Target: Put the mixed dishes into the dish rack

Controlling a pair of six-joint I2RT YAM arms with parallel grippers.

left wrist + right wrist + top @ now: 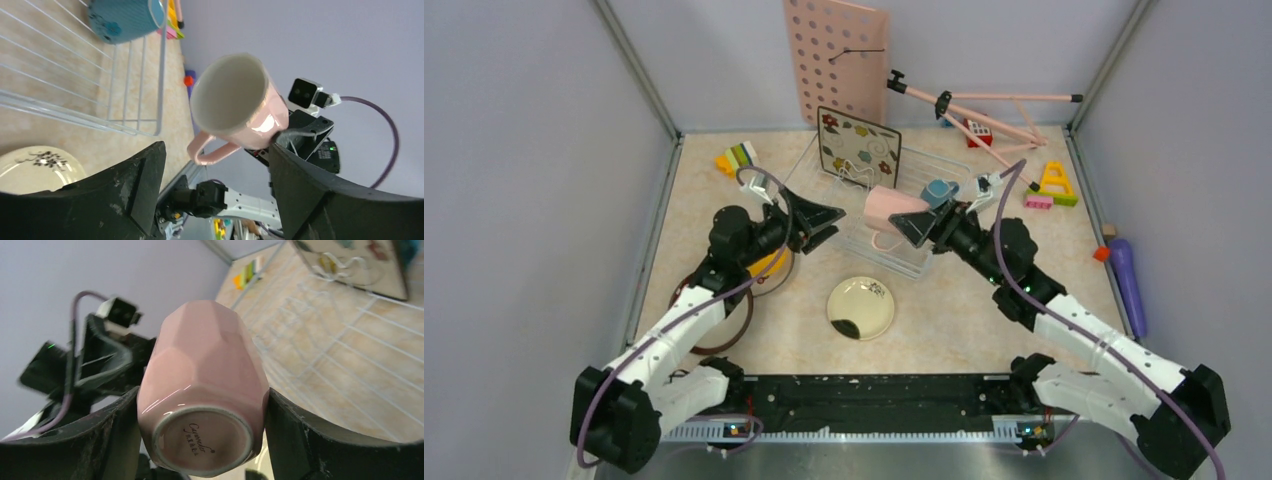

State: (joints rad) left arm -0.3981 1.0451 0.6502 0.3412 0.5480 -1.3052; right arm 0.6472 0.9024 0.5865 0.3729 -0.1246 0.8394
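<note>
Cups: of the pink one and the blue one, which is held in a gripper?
The pink cup, clamped between the fingers of the right gripper; the blue cup sits apart in the dish rack, with no gripper on it.

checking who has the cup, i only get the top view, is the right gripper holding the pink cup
observer: Yes; the right wrist view shows the pink cup wedged between the fingers of the right gripper, both touching its sides.
operator: is the left gripper clear of it
observer: Yes; in the left wrist view the left gripper stands open, neither finger touching the cup.
operator: which way is its mouth
observer: Toward the left wrist camera; its stamped base faces the right wrist camera.
</note>
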